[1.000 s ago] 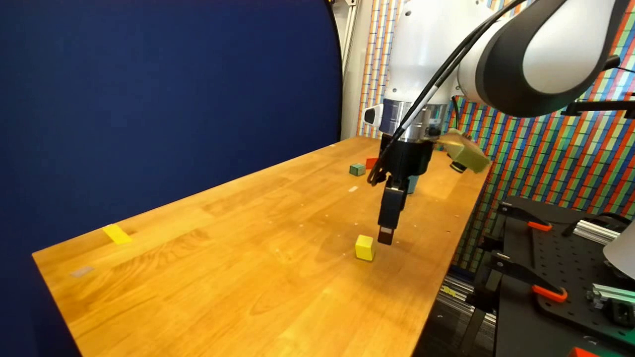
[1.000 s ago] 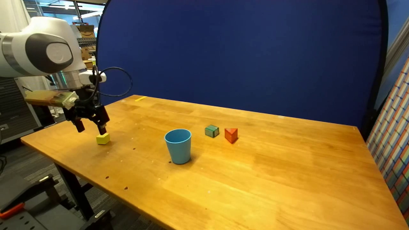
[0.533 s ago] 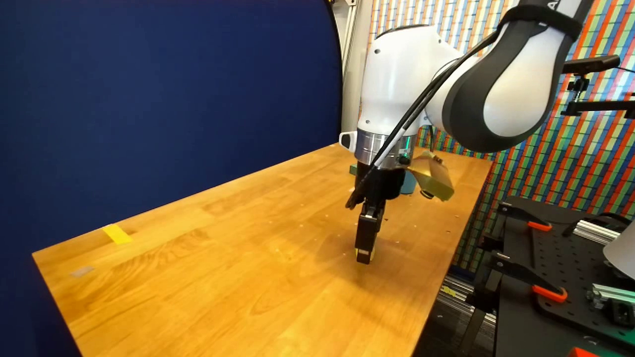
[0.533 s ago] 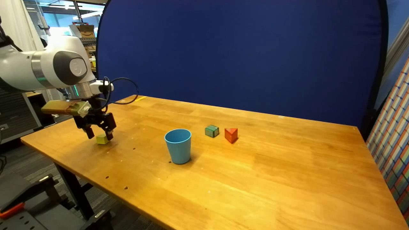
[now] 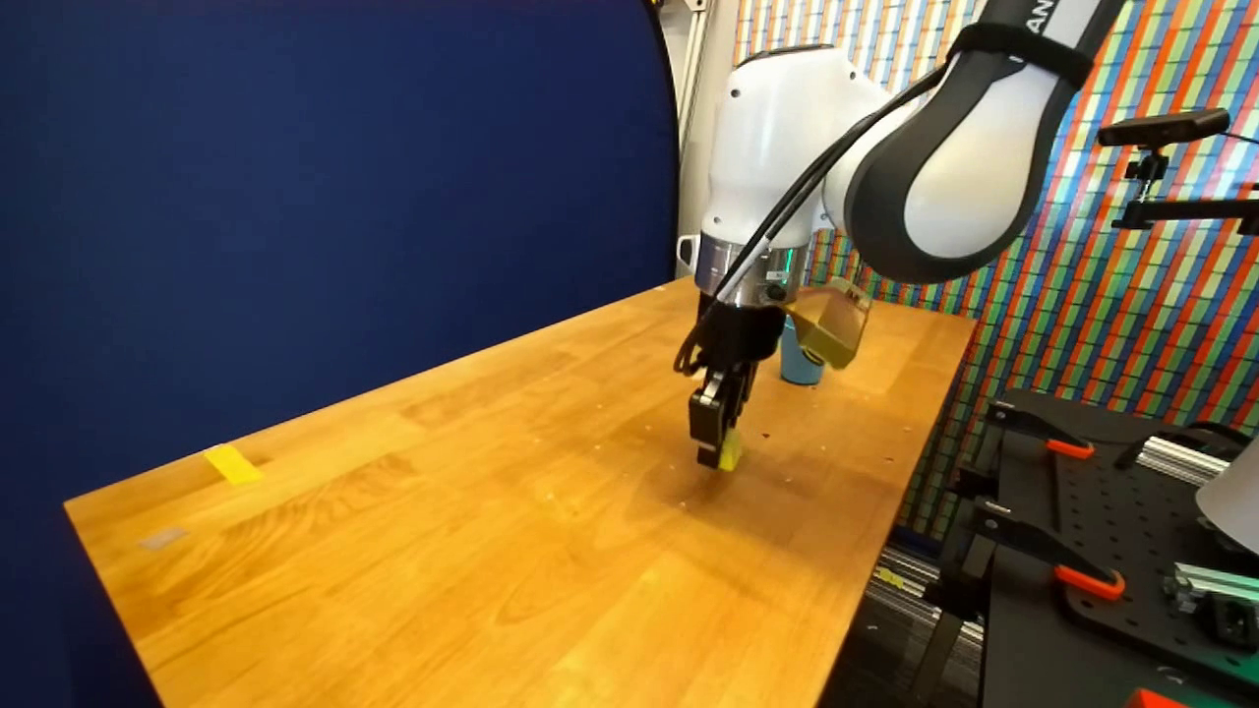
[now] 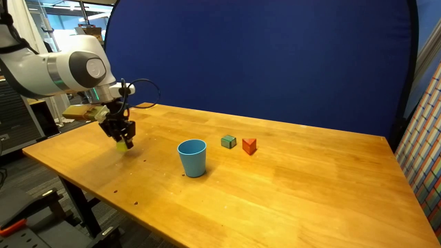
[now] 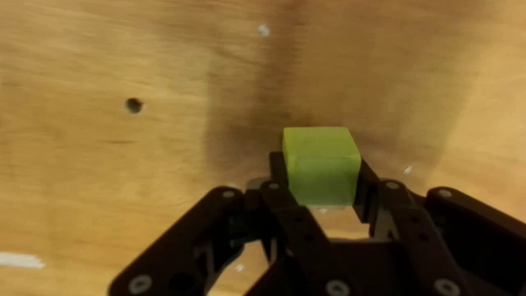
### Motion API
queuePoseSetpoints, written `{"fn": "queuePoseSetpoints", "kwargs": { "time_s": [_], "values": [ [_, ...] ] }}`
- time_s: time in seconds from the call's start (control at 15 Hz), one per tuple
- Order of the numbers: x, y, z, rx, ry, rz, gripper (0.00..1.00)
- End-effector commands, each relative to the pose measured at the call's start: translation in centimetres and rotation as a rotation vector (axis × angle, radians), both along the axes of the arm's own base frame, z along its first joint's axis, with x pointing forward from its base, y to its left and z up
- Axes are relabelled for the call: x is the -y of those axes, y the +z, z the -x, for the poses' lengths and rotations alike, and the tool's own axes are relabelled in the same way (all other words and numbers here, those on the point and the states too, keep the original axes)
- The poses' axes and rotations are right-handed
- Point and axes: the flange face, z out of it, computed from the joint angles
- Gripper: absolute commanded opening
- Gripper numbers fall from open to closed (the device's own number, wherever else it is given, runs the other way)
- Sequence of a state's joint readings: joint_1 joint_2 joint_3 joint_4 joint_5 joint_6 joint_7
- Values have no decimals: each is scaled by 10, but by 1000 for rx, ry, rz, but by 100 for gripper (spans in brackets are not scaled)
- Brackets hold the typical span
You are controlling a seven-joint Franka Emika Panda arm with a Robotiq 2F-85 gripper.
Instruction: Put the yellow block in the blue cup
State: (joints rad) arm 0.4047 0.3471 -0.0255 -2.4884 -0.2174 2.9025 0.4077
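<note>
The small yellow block [image 7: 322, 168] is pinched between the two dark fingers of my gripper [image 7: 323, 174] in the wrist view, a finger against each side. In an exterior view the yellow block [image 6: 121, 146] pokes out below the gripper [image 6: 124, 142] and seems slightly raised off the table. Another angle has the gripper's near finger [image 5: 707, 452] covering part of the block [image 5: 731, 450]. The light-blue cup [image 6: 193, 162] stands upright with its mouth up, to the right of the gripper and apart from it. Partly behind the arm, the blue cup [image 5: 800, 359] also shows there.
A green block [image 6: 228, 141] and a red wedge-shaped block [image 6: 249, 146] lie beyond the cup on the wooden table [image 6: 293, 193]. Yellow tape [image 5: 233, 464] marks a table edge. A dark blue backdrop [image 6: 258, 62] rises behind. Beside the table is a black bench [image 5: 1043, 511] with clamps.
My gripper came down over the yellow block, closed on it, and has since risen a little and shifted toward the cup, the block moving with it. Cup and other blocks stayed put.
</note>
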Motion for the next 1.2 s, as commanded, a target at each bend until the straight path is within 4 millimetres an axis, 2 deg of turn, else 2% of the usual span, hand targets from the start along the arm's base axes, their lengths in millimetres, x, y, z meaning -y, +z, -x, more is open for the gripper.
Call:
{"fn": "queuePoseSetpoints", "kwargs": {
  "time_s": [0.0, 0.27, 0.4, 0.53, 0.67, 0.8, 1.13],
  "values": [
    [56, 73, -12, 121, -150, 20, 16],
    [140, 148, -37, 276, -312, 82, 16],
    [177, 169, -41, 330, -409, 128, 16],
    [208, 180, -39, 361, -492, 164, 16],
    [234, 182, -36, 371, -559, 187, 16],
    [249, 172, -33, 353, -604, 196, 16],
    [263, 123, -17, 250, -662, 213, 16]
  ]
}}
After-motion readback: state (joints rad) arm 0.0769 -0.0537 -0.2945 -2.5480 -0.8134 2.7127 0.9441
